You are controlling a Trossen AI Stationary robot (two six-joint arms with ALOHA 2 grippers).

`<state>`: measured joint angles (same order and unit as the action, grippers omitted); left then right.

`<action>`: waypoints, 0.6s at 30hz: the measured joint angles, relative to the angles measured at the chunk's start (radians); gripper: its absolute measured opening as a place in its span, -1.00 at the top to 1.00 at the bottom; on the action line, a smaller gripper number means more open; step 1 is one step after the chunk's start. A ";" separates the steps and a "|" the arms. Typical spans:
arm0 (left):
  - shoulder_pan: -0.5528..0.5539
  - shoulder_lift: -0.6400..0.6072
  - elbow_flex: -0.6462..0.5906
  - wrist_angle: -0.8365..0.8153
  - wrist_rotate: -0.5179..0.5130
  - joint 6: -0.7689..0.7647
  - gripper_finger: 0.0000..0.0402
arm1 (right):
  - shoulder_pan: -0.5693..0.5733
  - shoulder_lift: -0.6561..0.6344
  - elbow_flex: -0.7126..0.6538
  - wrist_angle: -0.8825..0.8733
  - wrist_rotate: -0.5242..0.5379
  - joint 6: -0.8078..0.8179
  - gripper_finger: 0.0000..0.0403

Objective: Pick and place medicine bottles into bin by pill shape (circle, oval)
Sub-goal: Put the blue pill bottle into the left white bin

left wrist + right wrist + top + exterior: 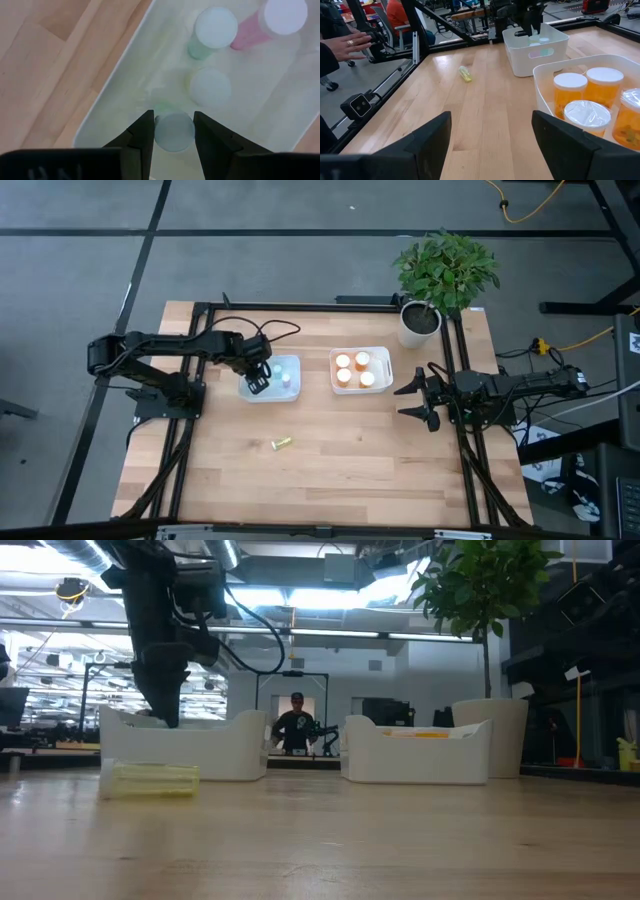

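Fingers of my left gripper [170,131] sit either side of a pale green bottle [173,132] inside the left bin [270,393]; whether I'm gripping it or letting go, I cannot tell. Three more small bottles stand beyond it: a yellowish one [210,87], a green one [214,29], a pink one [280,19]. Four orange bottles [353,370] fill the right bin [386,360]. One yellow bottle [282,443] lies loose on the table [340,480], so I judge sorting nearly finished. My right gripper [418,396] waits, spread wide, beside the right bin.
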<state>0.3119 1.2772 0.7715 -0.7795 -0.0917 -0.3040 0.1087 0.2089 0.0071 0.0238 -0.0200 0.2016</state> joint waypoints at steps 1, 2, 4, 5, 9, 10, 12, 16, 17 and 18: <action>0.000 0.000 0.000 0.000 -0.004 0.001 0.44 | 0.000 0.000 0.000 0.000 0.000 0.000 -0.39; 0.000 0.000 0.000 0.000 -0.007 0.001 0.44 | 0.000 0.000 0.000 0.000 0.000 0.000 -0.39; 0.000 0.000 0.000 0.000 -0.011 0.001 0.44 | 0.000 0.000 0.000 0.000 0.000 0.000 -0.39; 0.000 0.000 0.000 0.000 -0.011 0.001 0.44 | 0.000 0.000 0.000 0.000 0.000 0.000 -0.39; 0.000 0.000 0.000 0.000 -0.009 0.000 0.42 | 0.000 0.000 0.000 0.000 0.000 0.000 -0.39; 0.000 0.000 0.000 0.000 -0.004 0.000 0.40 | 0.000 0.000 0.000 0.000 0.000 0.000 -0.39; 0.000 0.000 0.000 0.000 -0.002 -0.001 0.34 | 0.000 0.000 0.000 0.000 0.000 0.000 -0.39; 0.000 0.000 0.000 0.005 -0.002 -0.001 0.20 | 0.000 0.000 0.000 0.000 0.000 0.000 -0.39; 0.000 0.000 0.000 0.007 -0.002 -0.001 0.17 | 0.000 0.000 0.000 0.000 0.000 0.000 -0.39; 0.000 0.000 0.000 0.008 -0.002 -0.001 0.14 | 0.000 0.000 0.000 0.000 0.000 0.000 -0.39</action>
<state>0.3119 1.2771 0.7713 -0.7716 -0.0937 -0.3046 0.1089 0.2089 0.0071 0.0238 -0.0197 0.2016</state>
